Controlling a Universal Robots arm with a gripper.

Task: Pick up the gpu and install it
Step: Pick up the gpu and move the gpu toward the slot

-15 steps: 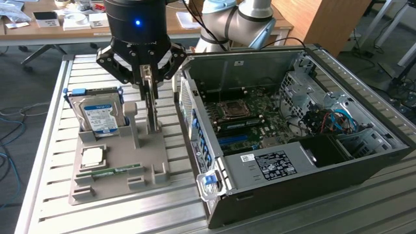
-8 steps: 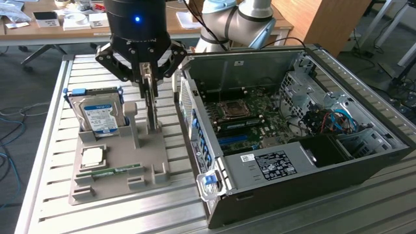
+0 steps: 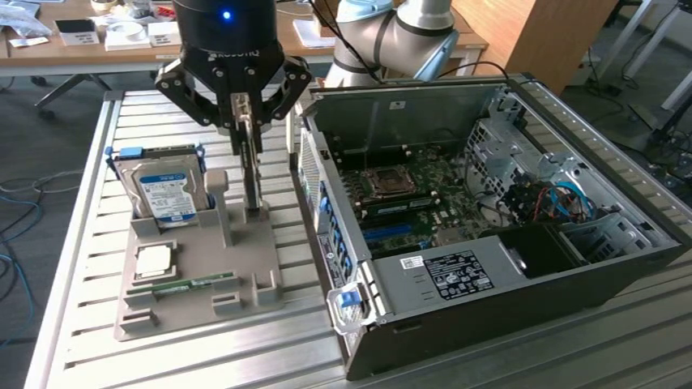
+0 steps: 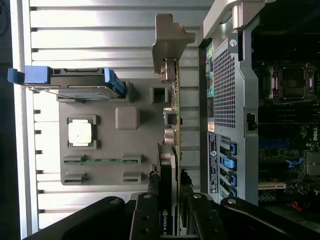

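The gpu [image 3: 251, 174] stands on edge in the grey holder tray [image 3: 246, 259], just beside the open computer case [image 3: 605, 284]. In the wrist view the gpu [image 4: 175, 115] shows edge-on as a thin green board with a black block and a silver end bracket [image 4: 170, 35]. My gripper [image 3: 249, 139] hangs straight above the card, its jaws on either side of the upper edge. The wrist view has the gripper [image 4: 169, 184] shut on the card's black block, one finger on each face. Whether the card has left the tray I cannot tell.
The tray also carries a silver hard drive [image 3: 168, 194] in a blue frame, a square processor [image 3: 155, 259] and a narrow RAM stick [image 3: 194, 285]. The case lies open with its motherboard [image 3: 416, 190] exposed. Everything rests on a slatted aluminium table [image 3: 87, 243].
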